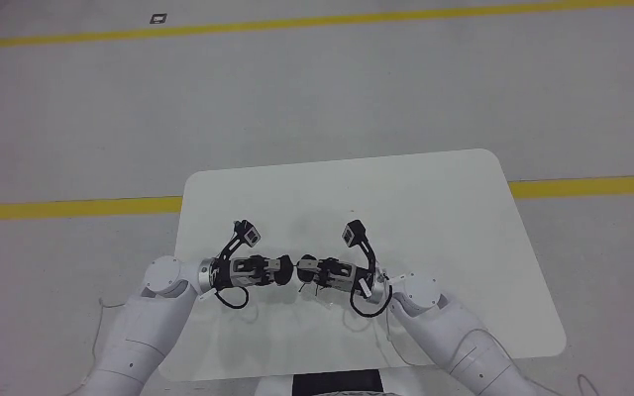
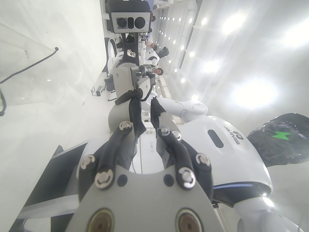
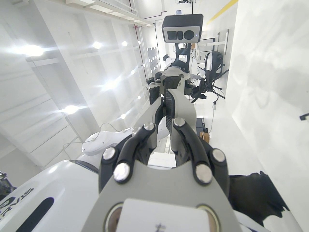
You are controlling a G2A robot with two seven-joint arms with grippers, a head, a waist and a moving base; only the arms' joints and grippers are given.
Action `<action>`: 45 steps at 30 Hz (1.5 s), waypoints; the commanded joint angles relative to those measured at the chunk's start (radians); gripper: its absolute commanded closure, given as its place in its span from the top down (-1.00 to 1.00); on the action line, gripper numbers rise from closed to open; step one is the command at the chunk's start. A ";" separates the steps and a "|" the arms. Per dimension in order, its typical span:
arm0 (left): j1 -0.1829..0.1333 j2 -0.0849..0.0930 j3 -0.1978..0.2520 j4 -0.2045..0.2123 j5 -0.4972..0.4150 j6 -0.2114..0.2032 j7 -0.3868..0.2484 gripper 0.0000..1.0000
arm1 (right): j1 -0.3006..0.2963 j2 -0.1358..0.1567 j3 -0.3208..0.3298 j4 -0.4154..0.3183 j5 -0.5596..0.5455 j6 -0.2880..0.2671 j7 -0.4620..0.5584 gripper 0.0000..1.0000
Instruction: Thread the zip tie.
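Top view: my left end effector (image 1: pixel 285 269) and right end effector (image 1: pixel 304 267) met tip to tip above the white surface (image 1: pixel 446 218). Right: clenched, fingers (image 3: pixel 171 107) nearly touching, contents hidden from me. Left: closed, contents I could not tell. Zip tie: not made out for certain; I judged it sat at that junction. A thin black strand (image 2: pixel 29 65), apart from both, was unidentified. Risks, as I judged: tail missing the head slot through slight misalignment; tie slipping from a light pinch; tips colliding.
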 commanded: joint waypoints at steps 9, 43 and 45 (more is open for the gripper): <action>0.000 0.000 0.000 0.000 0.000 0.000 0.000 -0.86 | 0.000 0.000 -0.005 -0.003 -0.001 0.004 0.007 -1.00; 0.000 0.000 0.000 0.000 0.000 0.000 0.000 -0.86 | 0.004 0.001 -0.008 -0.001 -0.002 0.001 0.004 -1.00; 0.000 0.000 0.000 0.000 0.000 0.000 0.000 -0.84 | 0.005 0.001 -0.008 -0.001 -0.001 -0.001 0.003 -1.00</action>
